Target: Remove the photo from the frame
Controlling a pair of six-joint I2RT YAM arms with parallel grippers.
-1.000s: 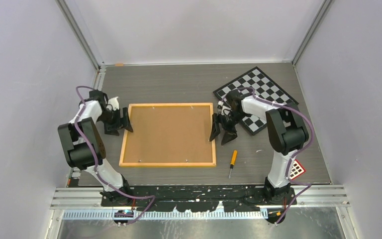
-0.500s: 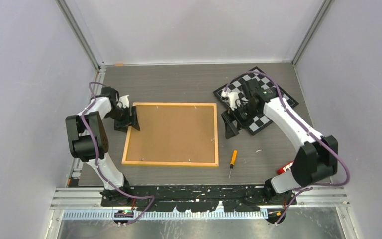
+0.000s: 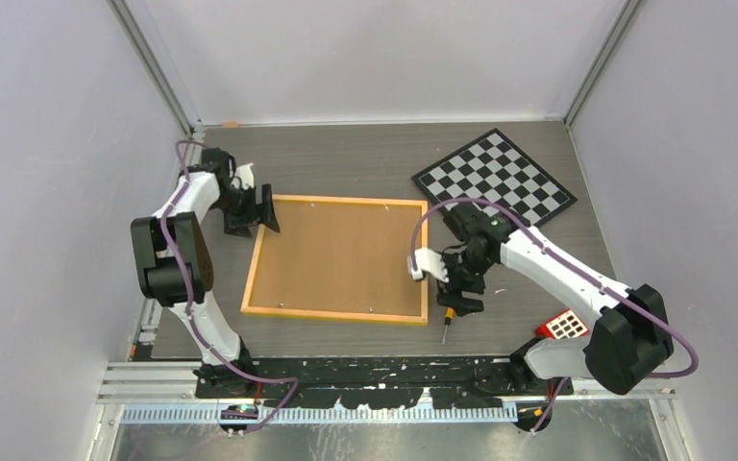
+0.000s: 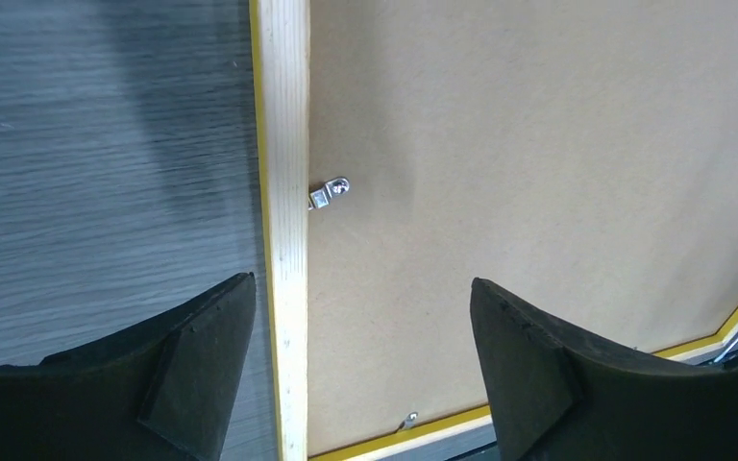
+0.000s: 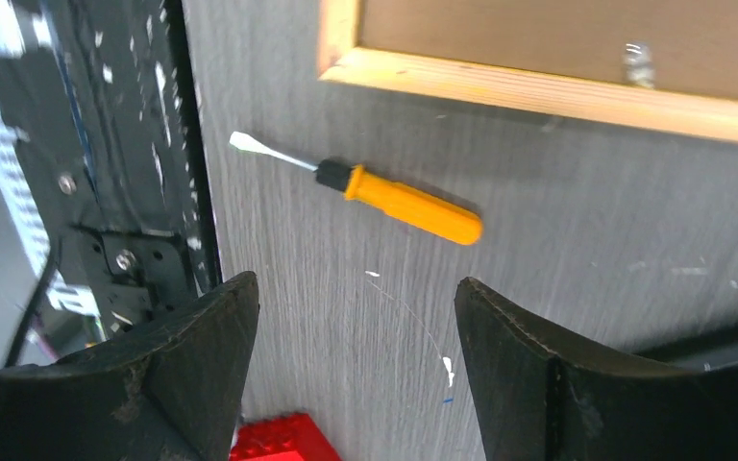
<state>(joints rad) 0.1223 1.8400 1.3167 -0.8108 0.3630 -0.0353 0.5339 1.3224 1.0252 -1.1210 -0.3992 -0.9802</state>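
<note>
The yellow-orange frame (image 3: 336, 314) lies back-up in the middle of the table, slightly skewed, its brown backing board (image 3: 341, 257) facing up. The photo is hidden beneath that board. My left gripper (image 3: 267, 213) is open at the frame's far left corner. In the left wrist view its jaws (image 4: 360, 288) straddle the pale wooden rail (image 4: 286, 192), with a small metal clip (image 4: 327, 194) just beyond. My right gripper (image 3: 465, 300) is open off the frame's near right corner, hovering by an orange-handled screwdriver (image 5: 408, 206) and holding nothing (image 5: 356, 288).
A black-and-white checkerboard (image 3: 495, 178) lies at the back right. A red-sided puzzle cube (image 3: 564, 327) sits near the right arm's base, also showing between the right fingers (image 5: 274, 437). The black base rail (image 5: 125, 192) runs along the table's near edge.
The frame slid right and turned slightly. My left gripper moved farther back to the frame's far left corner. The right arm swung from the checkerboard down to the screwdriver near the frame's near right corner.
</note>
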